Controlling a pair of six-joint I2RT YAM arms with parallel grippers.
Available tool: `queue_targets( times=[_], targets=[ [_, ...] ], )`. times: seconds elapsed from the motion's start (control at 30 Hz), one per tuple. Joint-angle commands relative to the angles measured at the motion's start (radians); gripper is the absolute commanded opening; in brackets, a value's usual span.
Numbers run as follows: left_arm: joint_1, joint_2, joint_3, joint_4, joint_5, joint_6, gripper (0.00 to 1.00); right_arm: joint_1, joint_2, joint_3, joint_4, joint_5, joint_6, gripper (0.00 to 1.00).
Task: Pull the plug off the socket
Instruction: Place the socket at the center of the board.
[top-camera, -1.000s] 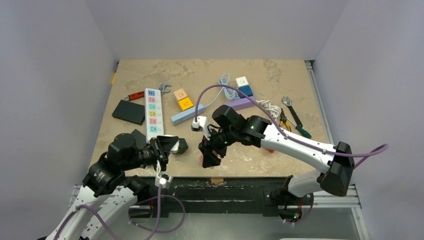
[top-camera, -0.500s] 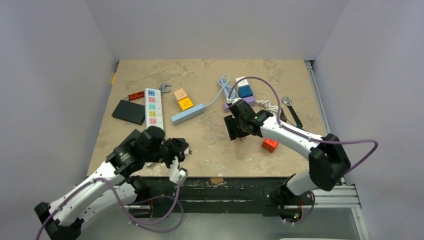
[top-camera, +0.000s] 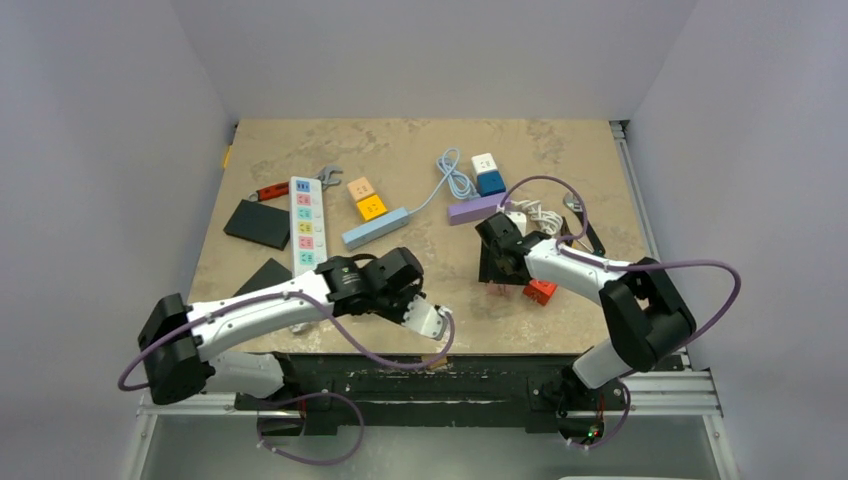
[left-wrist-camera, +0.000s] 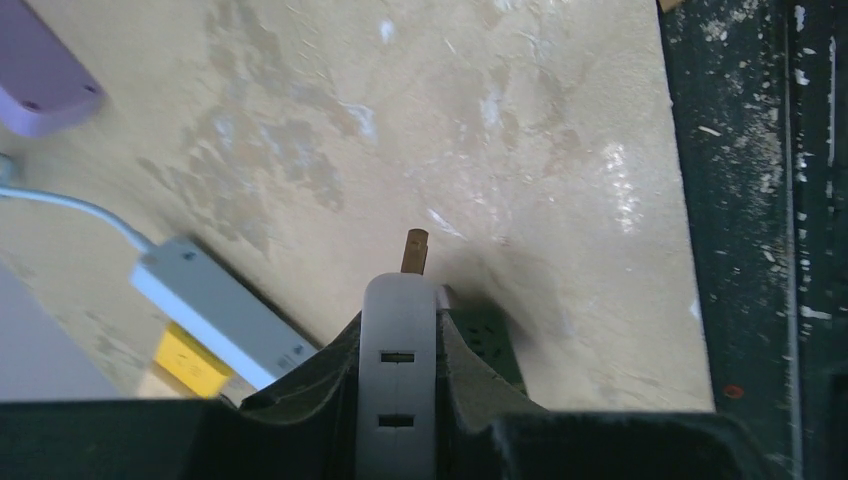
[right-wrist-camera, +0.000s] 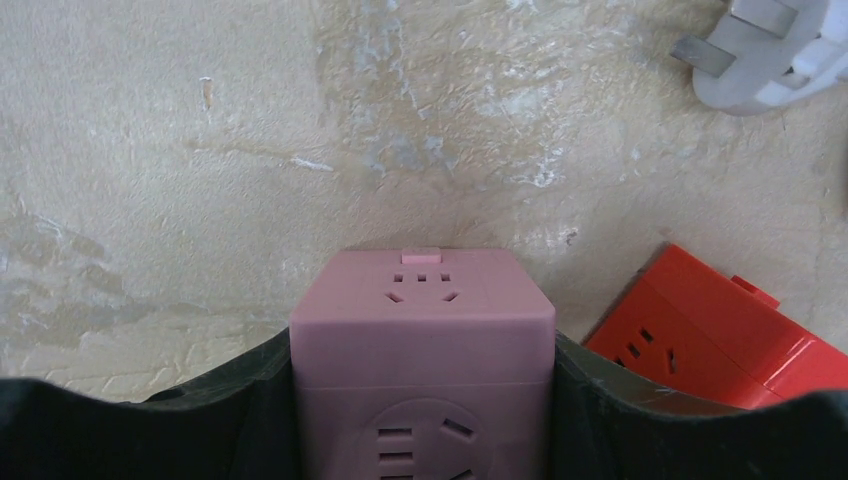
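Over the table, separation judged already done: right gripper clamped on both flanks of the pink cube socket and held low, left gripper squeezed tight on the pale grey plug well apart from it near the front edge, brass prong bare and pointing ahead. Best now to hold the socket steady, lower the plug flat onto the tabletop away from that edge, then let go without dragging the prong. Found no tray, box or bin in any view, only loose items: white power strip, blue power strip, purple power strip, and red cube socket just beside the pink one.
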Motion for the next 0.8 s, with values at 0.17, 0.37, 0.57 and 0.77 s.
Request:
queue_targets(
  times=[0.17,0.37,0.57,0.77],
  targets=[
    [-0.018,0.209,0.179,-0.122,-0.109,-0.34,0.0,-0.016,-0.036,-0.062,0.024,0.045,0.126,0.1],
    [-0.014,0.307,0.119,-0.003,-0.103,-0.412,0.0,-0.021,-0.121,-0.097,-0.005,0.064,0.143,0.42],
    [-0.008,0.389,0.085,0.092,-0.106,-0.46,0.0,-0.026,-0.194,-0.084,-0.036,0.039,0.149,0.64],
    [-0.006,0.426,0.035,0.121,-0.078,-0.502,0.09,-0.033,-0.205,-0.002,-0.076,0.035,0.126,0.78]
  ],
)
